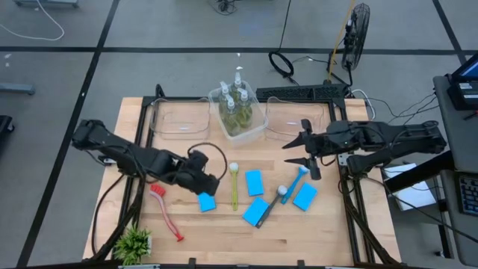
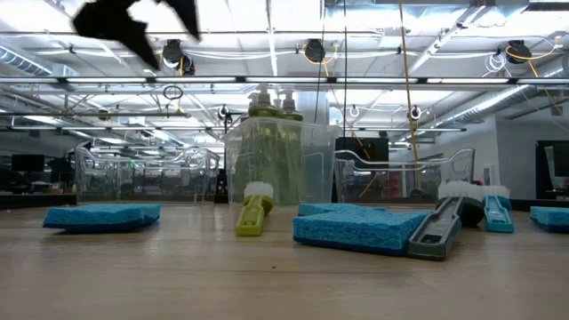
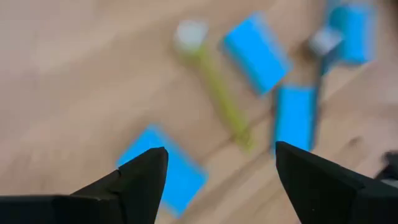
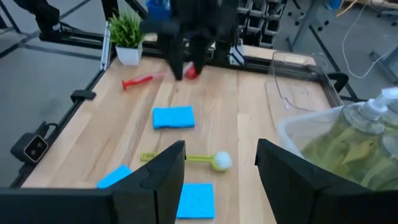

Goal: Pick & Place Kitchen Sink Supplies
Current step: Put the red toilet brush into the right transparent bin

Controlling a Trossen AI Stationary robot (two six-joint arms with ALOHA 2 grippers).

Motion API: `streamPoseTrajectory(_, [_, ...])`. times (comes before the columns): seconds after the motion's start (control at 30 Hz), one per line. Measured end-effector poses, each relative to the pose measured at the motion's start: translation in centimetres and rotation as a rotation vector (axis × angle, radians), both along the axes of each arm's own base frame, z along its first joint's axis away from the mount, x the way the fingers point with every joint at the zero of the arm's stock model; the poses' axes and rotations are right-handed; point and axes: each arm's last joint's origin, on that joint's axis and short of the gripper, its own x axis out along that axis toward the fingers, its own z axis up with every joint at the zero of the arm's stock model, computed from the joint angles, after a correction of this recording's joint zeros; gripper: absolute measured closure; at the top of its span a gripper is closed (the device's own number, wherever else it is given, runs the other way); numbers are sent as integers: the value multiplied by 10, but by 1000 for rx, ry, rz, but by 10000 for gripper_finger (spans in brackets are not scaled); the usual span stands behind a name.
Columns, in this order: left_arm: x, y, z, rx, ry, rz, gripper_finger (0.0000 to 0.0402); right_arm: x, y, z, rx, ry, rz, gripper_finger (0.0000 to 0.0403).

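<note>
My left claw [image 1: 211, 181] hangs with fingers apart over a blue sponge [image 1: 207, 202] beside the yellow-green brush [image 1: 233, 186], my right claw [image 1: 297, 152] spread and empty, four pump bottles [image 1: 235, 103] standing in the middle tub [image 1: 258, 123].

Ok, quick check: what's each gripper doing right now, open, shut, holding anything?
Left gripper: open, empty, above a blue sponge.
Right gripper: open, empty, raised beside the tub of pump bottles.
</note>
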Motion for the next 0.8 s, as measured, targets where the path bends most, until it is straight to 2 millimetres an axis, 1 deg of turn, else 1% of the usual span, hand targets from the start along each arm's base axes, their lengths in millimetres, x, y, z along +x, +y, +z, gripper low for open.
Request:
streamPoseTrajectory(0.1, [3, -6, -15, -99, 111, 53, 120, -4, -1, 2, 2, -10, 0, 216])
streamPoseTrajectory(0.2, [4, -10, -29, -144, 208, 128, 128, -8, -1, 1, 2, 11, -1, 216])
streamPoseTrajectory(0.33, [10, -14, -44, -159, 273, 200, 132, -10, -1, -2, -2, 47, -2, 216])
streamPoseTrajectory(0.53, [15, -16, -59, -146, 335, 265, 133, -11, -1, -4, 26, 77, -14, 216])
streamPoseTrajectory(0.63, [14, -17, -69, -156, 392, 297, 139, -12, -1, -5, 26, 79, -14, 216])
streamPoseTrajectory(0.8, [4, -17, -84, -216, 488, 370, 150, -12, -1, -5, 22, 79, -11, 216])
